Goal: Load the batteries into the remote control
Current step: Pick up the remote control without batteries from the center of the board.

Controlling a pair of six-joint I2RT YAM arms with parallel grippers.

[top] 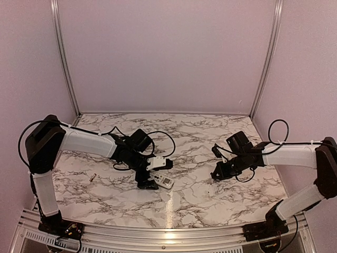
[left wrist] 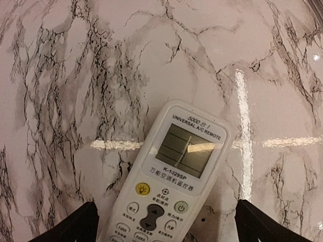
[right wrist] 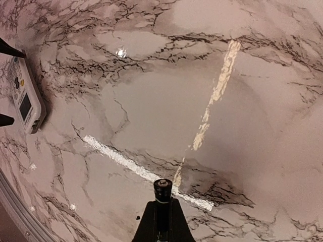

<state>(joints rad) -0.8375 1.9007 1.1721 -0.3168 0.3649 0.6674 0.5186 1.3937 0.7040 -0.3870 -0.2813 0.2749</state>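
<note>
Two batteries show. The held battery (right wrist: 162, 185) is clamped end-out in the right hand (right wrist: 162, 204). The loose battery (top: 92, 177) lies on the tabletop (top: 200, 200), well left of the remote (left wrist: 171, 166). The left hand (left wrist: 166, 206) stands apart, astride the face-up remote. Batteries are probably light, rigid and slick, so pinch mid-body. The remote looks like light, stiff plastic, so take its long edges.

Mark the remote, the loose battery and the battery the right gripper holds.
remote control (left wrist: 177, 151): left wrist view, its display
loose battery (top: 92, 177): top external view, mid-body
held battery (right wrist: 162, 189): right wrist view, exposed end
</note>
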